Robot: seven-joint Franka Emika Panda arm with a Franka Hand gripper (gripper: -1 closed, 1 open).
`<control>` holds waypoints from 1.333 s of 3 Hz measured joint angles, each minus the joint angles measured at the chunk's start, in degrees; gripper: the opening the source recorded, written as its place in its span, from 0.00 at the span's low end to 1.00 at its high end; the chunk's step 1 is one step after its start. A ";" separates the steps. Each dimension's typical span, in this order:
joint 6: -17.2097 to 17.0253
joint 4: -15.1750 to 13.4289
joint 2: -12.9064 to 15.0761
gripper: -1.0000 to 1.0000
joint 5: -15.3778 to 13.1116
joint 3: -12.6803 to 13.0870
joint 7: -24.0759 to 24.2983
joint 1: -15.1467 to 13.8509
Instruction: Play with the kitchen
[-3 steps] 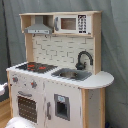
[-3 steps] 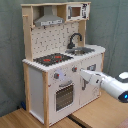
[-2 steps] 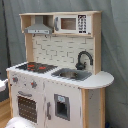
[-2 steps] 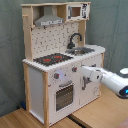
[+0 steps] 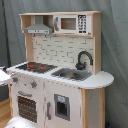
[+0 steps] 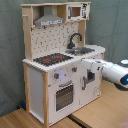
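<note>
Kitchen (image 5: 55, 90): stands upright on a wooden tabletop before a grey curtain (image 5: 115, 45); visible in both exterior views, seen from opposite front corners.
Hob (image 6: 52, 59): black with red rings, on the countertop beside the steel sink (image 6: 82, 50).
Faucet (image 5: 84, 59): black, arched, behind the sink.
Hood (image 5: 38, 28): grey, on the upper shelf unit, next to the microwave panel (image 5: 70, 23).
Oven door (image 6: 64, 95): windowed, closed.
Arm (image 6: 112, 72): white, enters from the second exterior view's right, reaching to the cabinet front.
Gripper (image 6: 86, 66): at the front panel beside the knobs; finger state cannot be determined.
</note>
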 joint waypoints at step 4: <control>13.24 -6.96 1.96 1.00 0.02 -13.58 -15.90 -0.92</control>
